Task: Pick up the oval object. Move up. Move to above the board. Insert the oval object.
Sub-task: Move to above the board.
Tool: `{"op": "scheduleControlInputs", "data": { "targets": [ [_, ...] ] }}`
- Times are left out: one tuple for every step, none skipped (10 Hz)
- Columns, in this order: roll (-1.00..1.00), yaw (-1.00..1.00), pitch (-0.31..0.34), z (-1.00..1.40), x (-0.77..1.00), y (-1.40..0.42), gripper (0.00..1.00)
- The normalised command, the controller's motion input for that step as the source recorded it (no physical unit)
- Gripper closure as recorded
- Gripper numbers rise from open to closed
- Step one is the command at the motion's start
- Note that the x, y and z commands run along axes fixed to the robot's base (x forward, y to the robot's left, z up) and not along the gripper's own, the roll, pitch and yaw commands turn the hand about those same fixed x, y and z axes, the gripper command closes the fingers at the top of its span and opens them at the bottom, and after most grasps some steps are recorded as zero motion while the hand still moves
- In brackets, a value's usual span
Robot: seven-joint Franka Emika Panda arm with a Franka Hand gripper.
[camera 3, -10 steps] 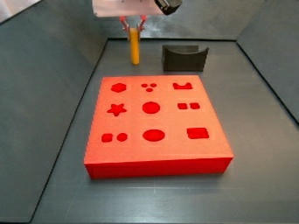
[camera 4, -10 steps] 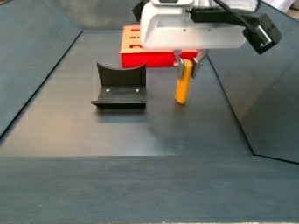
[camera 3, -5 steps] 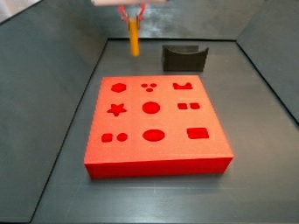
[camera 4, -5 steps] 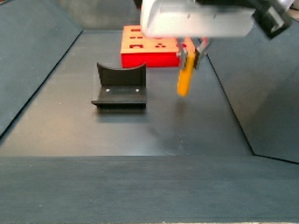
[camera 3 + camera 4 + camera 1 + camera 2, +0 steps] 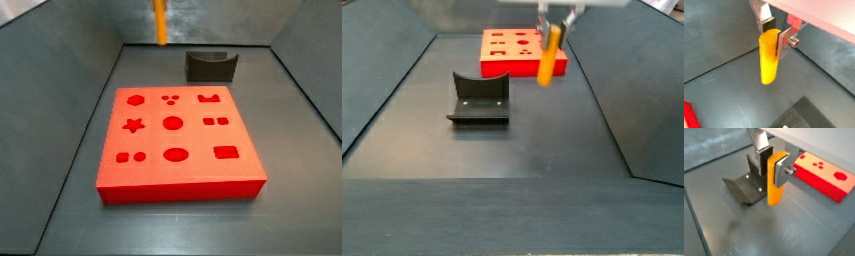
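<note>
On the left of a side view the dark fixture is seen standing on the grey desk. The red board is laid flat further back. To the right, the oval object is held upright, high above the desk. The jaws of the gripper are clamped on its top end.
</note>
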Motion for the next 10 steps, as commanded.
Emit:
{"op": "scheduleControlInputs", "data": {
  "targets": [
    [0.05,-0.04,0.068,1.00,0.22,-0.06,1.00],
    [0.06,-0.03,0.083,1.00,0.20,-0.05,1.00],
    [0.06,-0.02,0.090,1.00,0.17,-0.05,1.00],
    [0.07,-0.01,0.093,0.83,0.12,-0.03,1.00],
    [0.08,0.00,0.089,0.60,0.06,-0.02,1.00],
    [0.08,0.00,0.087,0.44,0.03,-0.01,1.00],
    [0.08,0.01,0.088,0.22,0.02,-0.01,1.00],
    [0.03,-0.60,0.502,0.23,0.05,-1.00,1.00],
    [0.03,-0.55,0.487,0.23,0.06,-1.00,1.00],
    [0.03,-0.37,0.406,0.24,0.06,-1.00,1.00]
  ]
}}
